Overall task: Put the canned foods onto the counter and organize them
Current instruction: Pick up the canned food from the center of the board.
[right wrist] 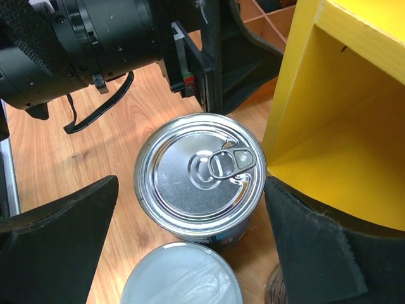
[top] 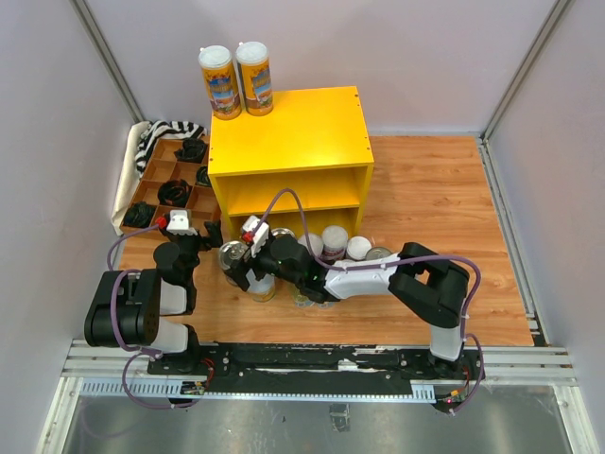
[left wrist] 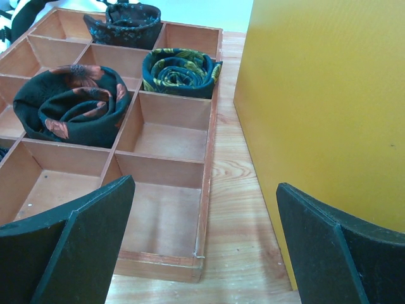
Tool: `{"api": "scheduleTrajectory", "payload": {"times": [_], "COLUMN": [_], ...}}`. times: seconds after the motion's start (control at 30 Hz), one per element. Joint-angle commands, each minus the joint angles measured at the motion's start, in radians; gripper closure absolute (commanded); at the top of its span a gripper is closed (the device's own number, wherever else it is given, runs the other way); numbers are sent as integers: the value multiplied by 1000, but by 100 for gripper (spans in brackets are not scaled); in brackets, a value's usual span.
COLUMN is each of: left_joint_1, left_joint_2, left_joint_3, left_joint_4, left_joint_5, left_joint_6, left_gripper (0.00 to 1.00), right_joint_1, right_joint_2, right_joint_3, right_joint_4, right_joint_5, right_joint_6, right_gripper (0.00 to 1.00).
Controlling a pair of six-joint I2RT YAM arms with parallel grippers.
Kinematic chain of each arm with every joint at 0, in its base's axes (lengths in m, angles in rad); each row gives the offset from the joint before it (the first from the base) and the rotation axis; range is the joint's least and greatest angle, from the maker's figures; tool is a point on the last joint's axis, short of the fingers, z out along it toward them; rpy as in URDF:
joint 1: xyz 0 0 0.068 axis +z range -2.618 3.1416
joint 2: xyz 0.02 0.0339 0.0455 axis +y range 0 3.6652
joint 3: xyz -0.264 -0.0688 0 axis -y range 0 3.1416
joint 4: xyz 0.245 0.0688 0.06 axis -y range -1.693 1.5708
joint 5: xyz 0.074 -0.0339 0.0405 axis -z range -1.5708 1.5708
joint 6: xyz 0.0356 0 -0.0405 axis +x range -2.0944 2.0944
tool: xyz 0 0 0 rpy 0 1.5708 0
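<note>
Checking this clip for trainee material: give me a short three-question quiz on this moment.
1. True or false: the right gripper is shut on the silver-topped can.
2. What sits in some cells of the divided tray? A rolled fabric, B cans, C bottles.
3. Fill in: beside the tray stands the yellow ___.
Key: 1 false, open, straddling it; 2 A; 3 counter.

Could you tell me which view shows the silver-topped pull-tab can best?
The right wrist view: the silver-topped can fills its centre, lid and pull tab sharp. The top external view shows the can only small, its tab indistinct. The left wrist view misses it.
</note>
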Motion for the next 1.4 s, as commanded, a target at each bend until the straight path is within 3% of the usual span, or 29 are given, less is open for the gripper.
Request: {"api": "scheduleTrajectory", "payload": {"times": [0.0, 0.57, 1.37], "left_joint_1": [-6, -6, -6], "left_joint_2": [7, 7, 8], "left_joint_3": [12, 11, 11], "left_joint_4": [16, 16, 16], "left_joint_5": [12, 13, 13], "left_joint_6": [12, 12, 12], "left_gripper": [0, 0, 0], "right_joint_1": [39, 57, 57], "right_joint_2": [36, 144, 164], "right_joint_3": [20, 135, 113], "right_joint_4": [15, -106, -218], "right_joint_5": [63, 115, 194], "right_joint_6": [-59, -87, -70], "right_gripper": [1, 1, 1]}}
